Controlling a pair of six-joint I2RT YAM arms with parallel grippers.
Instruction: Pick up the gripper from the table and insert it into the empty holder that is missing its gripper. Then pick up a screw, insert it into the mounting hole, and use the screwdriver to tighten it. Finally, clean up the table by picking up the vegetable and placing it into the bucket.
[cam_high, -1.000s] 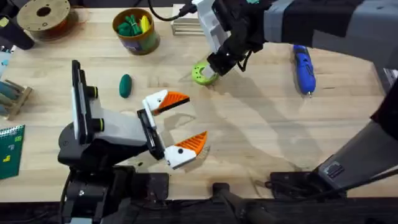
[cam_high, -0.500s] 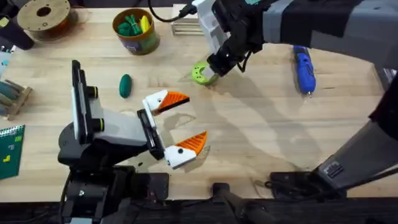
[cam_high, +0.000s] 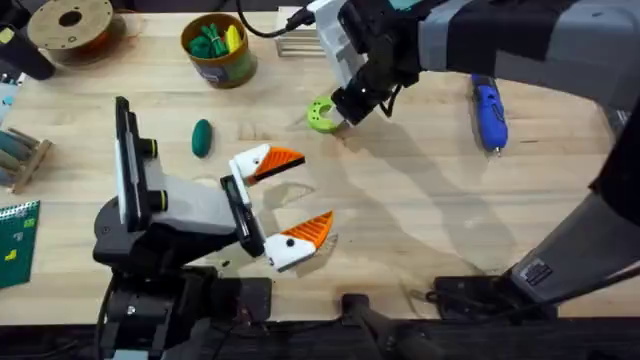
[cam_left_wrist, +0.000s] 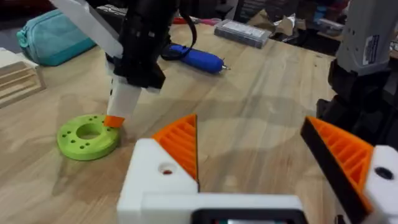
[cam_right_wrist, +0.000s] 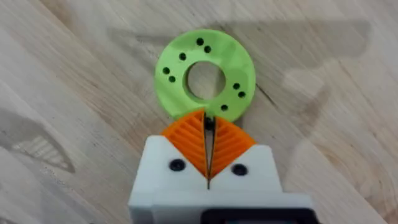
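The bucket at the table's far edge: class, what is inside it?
Inside the bucket lie bright green pieces and a yellow one. Whatever sits beneath them is covered, as is the bucket's floor.

Left pincer (cam_high: 290, 195) spread wide; right pincer (cam_right_wrist: 208, 142) pinched closed

Teal pouch (cam_left_wrist: 53, 37) and cluttered dark benches behind the tabletop
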